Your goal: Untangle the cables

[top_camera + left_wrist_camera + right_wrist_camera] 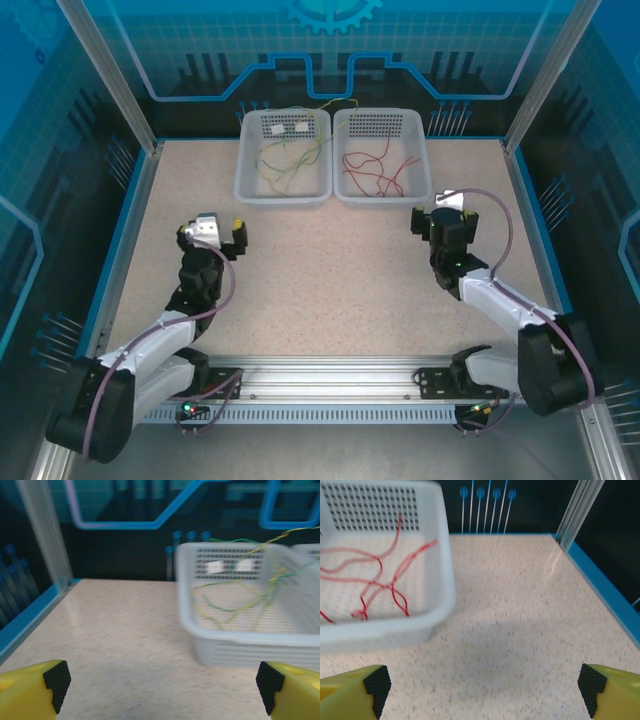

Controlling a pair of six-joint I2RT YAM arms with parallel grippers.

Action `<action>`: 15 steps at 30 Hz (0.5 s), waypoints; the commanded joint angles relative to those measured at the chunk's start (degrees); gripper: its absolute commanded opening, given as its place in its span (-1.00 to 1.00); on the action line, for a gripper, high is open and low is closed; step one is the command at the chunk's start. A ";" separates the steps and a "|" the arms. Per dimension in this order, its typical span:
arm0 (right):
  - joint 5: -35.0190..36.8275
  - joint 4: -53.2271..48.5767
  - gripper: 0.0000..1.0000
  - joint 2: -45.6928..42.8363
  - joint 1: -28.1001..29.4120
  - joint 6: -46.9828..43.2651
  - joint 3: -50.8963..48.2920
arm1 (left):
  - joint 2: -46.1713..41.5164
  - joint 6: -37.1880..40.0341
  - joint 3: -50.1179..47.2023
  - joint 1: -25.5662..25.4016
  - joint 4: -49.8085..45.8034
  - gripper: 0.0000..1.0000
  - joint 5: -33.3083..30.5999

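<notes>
Cables [330,150] lie in two white baskets side by side at the upper centre of the overhead view. The green and yellow strands [285,160] are looped in the left basket [283,197] and the red strands [378,170] in the right basket [385,199]. One thin yellow-green strand arcs across the far rims between them.

The left gripper [162,680] hangs wide and empty above the table [330,290], with its bundle ahead, upper right in its wrist view. The right gripper [482,682], also wide and empty, has the red strands at its upper left. Neither bundle shows one clear long axis. The bridging strand looks about equally far from both arms.
</notes>
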 commanded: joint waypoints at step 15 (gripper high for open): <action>-0.53 8.61 0.99 -1.18 -1.91 5.76 -1.60 | 23.15 0.56 37.49 -2.32 -26.22 0.98 22.16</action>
